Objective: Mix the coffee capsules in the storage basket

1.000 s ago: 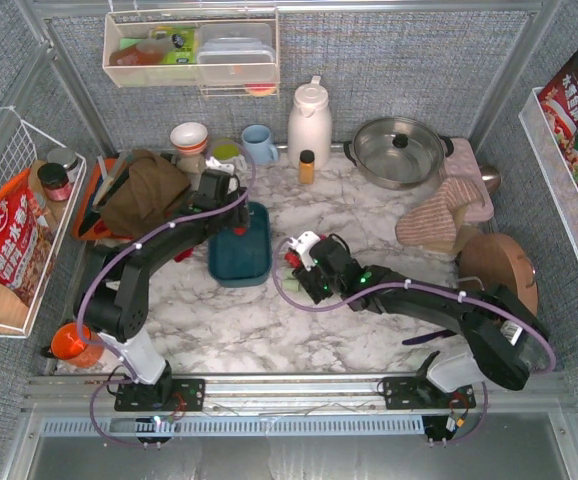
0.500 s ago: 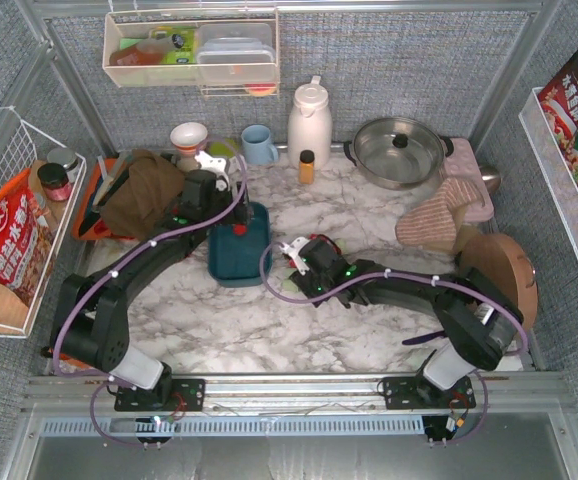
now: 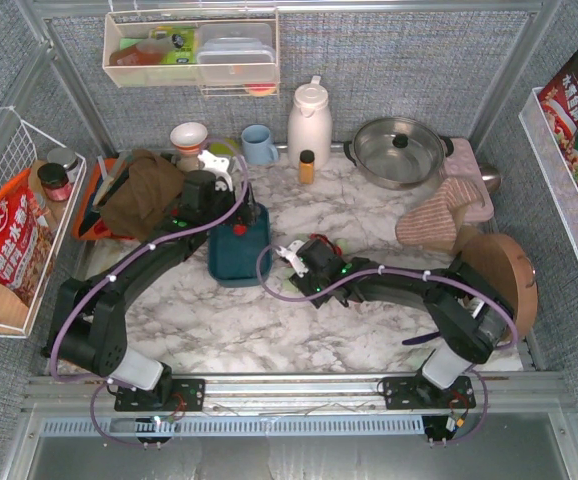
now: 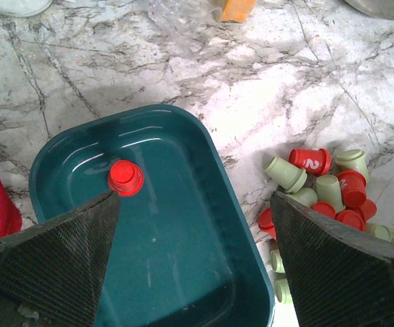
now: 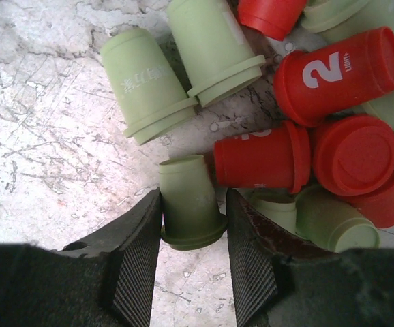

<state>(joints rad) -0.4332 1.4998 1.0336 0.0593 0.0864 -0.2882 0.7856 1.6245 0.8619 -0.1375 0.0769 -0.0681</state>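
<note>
The dark teal storage basket [image 4: 232, 182] lies under my left gripper [image 4: 195, 201], which hangs open above it. One red capsule [image 4: 125, 178] lies in the basket's far half, free of the fingers. The remaining coffee capsules [image 4: 326, 191], red and pale green, are heaped on the marble just right of the basket. My right gripper [image 5: 193, 197] is down at that heap, and its pads are closed against the flange of a green capsule [image 5: 183, 178] lying on the table. In the top view the basket [image 3: 237, 262] sits between the left gripper [image 3: 241, 212] and the right gripper [image 3: 291, 264].
Behind the basket stand an orange bottle [image 3: 307, 166] with a black cap, a white jug [image 3: 309, 122], a blue mug [image 3: 259, 144] and a lidded steel pot [image 3: 399, 150]. A brown cloth [image 3: 147, 190] lies left, striped cloths [image 3: 439, 220] and a wooden disc [image 3: 499, 270] right.
The left gripper opened wide over the basket, and the red capsule now lies loose inside. The right gripper moved down to the heap and narrowed onto a green capsule.
</note>
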